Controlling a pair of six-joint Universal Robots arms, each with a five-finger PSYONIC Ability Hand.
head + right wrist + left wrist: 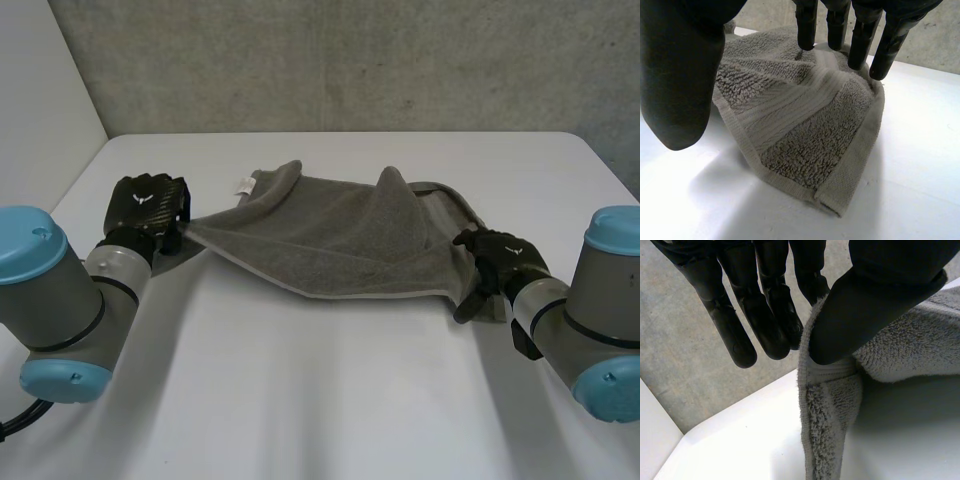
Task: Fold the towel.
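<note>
Rumpled on the white surface (330, 400) below a concrete wall (350, 60), the towel (330, 235) has one corner pinched in the left robot hand (148, 205), the right robot hand (500, 258) resting released on the opposite corner.

Towel (340, 235): mid-grey terry throughout. A flat ribbed band (790, 102) of the same grey crosses one end, and the hem is plain. A small white label (244, 184) sits at its 11 o'clock corner. Worktop (330, 400): plain white. My left robot hand (148, 205) and right robot hand (505, 258): black. Arms (115, 272): grey, with light-blue caps (30, 245). Wall (350, 60): mottled grey.
</note>
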